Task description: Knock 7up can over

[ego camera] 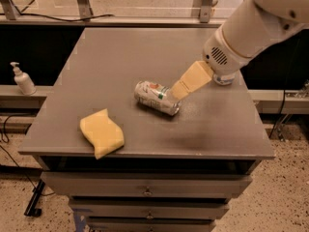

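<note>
The 7up can (157, 98), silver with a whitish-green label and a small red mark, lies on its side near the middle of the grey table (120, 52). My gripper (182, 89), tan-coloured, reaches down from the upper right. Its tip is at the can's right end, touching or just above it. The white arm (251, 30) extends behind it to the upper right.
A yellow sponge (101, 133) lies near the table's front left edge. The base of a clear bottle (223, 79) shows behind my wrist at the right. A soap dispenser (22, 79) stands on a ledge to the left. Drawers sit below the tabletop.
</note>
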Controlling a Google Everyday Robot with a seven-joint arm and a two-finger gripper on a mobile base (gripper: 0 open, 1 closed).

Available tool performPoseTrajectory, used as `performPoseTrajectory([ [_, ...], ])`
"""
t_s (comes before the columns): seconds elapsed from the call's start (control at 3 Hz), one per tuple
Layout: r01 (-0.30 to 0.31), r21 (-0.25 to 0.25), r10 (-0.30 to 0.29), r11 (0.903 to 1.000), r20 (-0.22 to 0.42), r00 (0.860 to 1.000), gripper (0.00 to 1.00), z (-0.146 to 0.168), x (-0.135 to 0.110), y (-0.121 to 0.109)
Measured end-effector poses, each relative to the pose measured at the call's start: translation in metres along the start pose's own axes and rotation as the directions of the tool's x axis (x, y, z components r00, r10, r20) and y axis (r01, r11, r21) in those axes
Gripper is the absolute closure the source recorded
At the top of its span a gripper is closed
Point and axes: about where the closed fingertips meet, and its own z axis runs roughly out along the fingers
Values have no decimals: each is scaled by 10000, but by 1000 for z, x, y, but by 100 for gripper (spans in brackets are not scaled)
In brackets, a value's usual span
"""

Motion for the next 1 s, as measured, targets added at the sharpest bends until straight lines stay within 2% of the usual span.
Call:
performPoseTrajectory([
  [0.33, -1271, 1080, 1021, 9860, 2116, 9720, 0, -68, 38, -6],
  [0.67, -2559, 1583, 1751, 9537, 3996, 8998, 0, -115, 83, -5],
  [1.0, -3045, 1465, 2028, 9412, 4759, 8558, 0, -115, 80, -6],
])
